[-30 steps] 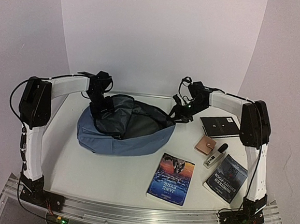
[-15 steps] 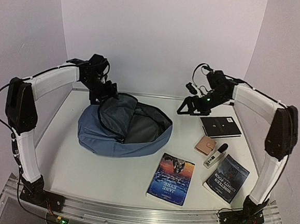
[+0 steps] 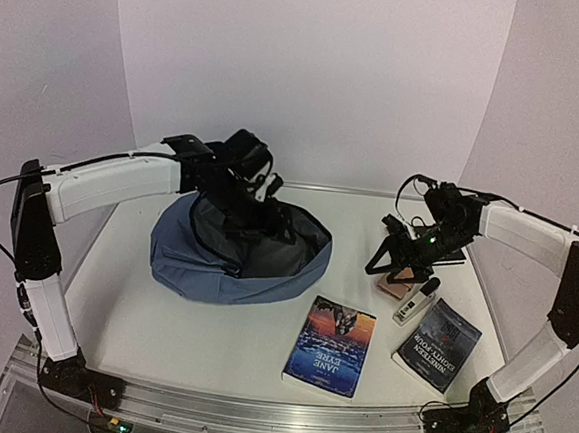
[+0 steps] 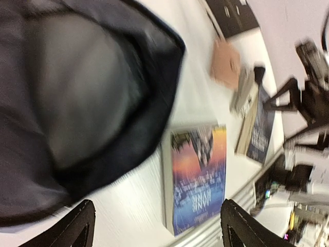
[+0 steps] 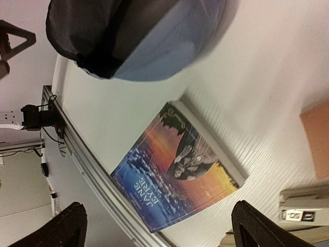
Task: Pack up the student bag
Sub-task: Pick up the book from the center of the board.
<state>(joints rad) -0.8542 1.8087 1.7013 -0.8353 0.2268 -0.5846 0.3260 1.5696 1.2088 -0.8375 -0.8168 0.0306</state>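
The slate-blue student bag (image 3: 227, 270) lies at centre left with its dark mouth open toward the right; it also shows in the left wrist view (image 4: 77, 103) and the right wrist view (image 5: 154, 46). My left gripper (image 3: 270, 215) hangs over the bag's mouth, open and empty (image 4: 159, 231). My right gripper (image 3: 391, 265) hovers open and empty over the brown wallet (image 3: 398, 282). Beneath its fingers the right wrist view (image 5: 162, 229) shows the Jane Eyre book (image 5: 177, 172), which lies in front of the bag (image 3: 331, 345).
A dark Nineteen Eighty-Four book (image 3: 438, 344) lies at the front right. A white pen-like device (image 3: 415, 300) sits beside the wallet. A black notebook (image 3: 430, 246) lies behind, partly hidden by the right arm. A metal rail (image 3: 274, 416) runs along the near edge.
Both grippers have let go of the bag's rim and opened. The left one swung right over the bag's mouth. The right one moved away from the bag to above the wallet.
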